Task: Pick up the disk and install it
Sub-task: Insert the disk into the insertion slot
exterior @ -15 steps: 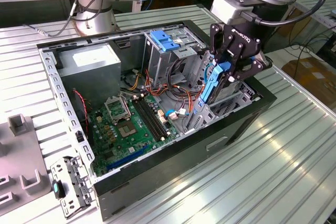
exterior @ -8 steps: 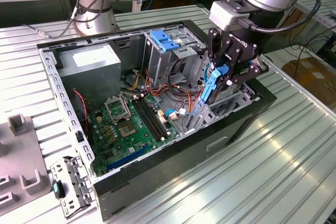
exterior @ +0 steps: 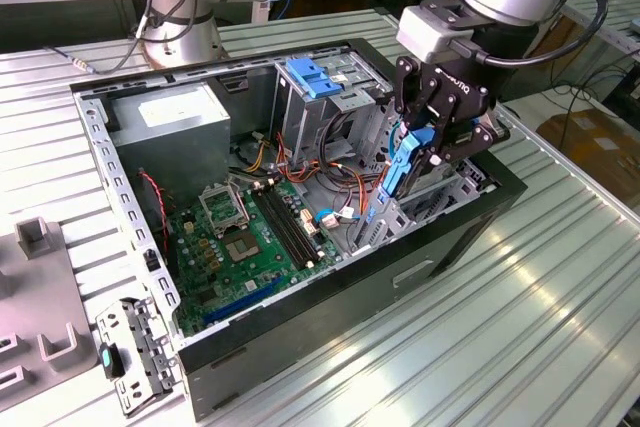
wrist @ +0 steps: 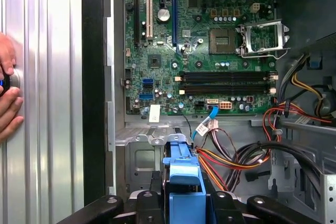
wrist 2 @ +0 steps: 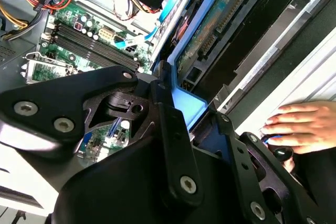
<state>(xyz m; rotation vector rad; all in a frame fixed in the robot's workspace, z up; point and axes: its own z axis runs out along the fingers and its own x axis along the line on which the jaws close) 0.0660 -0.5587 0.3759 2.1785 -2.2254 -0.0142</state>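
Silver ribbed metal forms the surface (exterior: 480,327). Nearest in the exterior view, towards its left, lie a loose metal bracket (exterior: 135,357) and some grey plastic blocks (exterior: 40,307). Behind them sits the open black computer case (exterior: 440,247) with a green motherboard (exterior: 240,237) flat on its floor. Over the metal drive cage (exterior: 445,187), at the case's end towards the exterior view's right, the black tool (exterior: 432,152) is clamped on the disk (exterior: 400,177). The disk hangs on edge, one blue rail facing outward and its lower end down at the cage. In the first wrist view the tool's fingers (wrist: 220,208) flank that blue rail; in the second wrist view the disk's green circuit side shows. A person's hand (wrist 2: 304,127) rests on the surface just beside the case. Farther back inside the case stand a grey power supply (exterior: 185,117) and a blue latch plate (exterior: 315,77). Beyond the case stands a grey arm base (exterior: 185,7).
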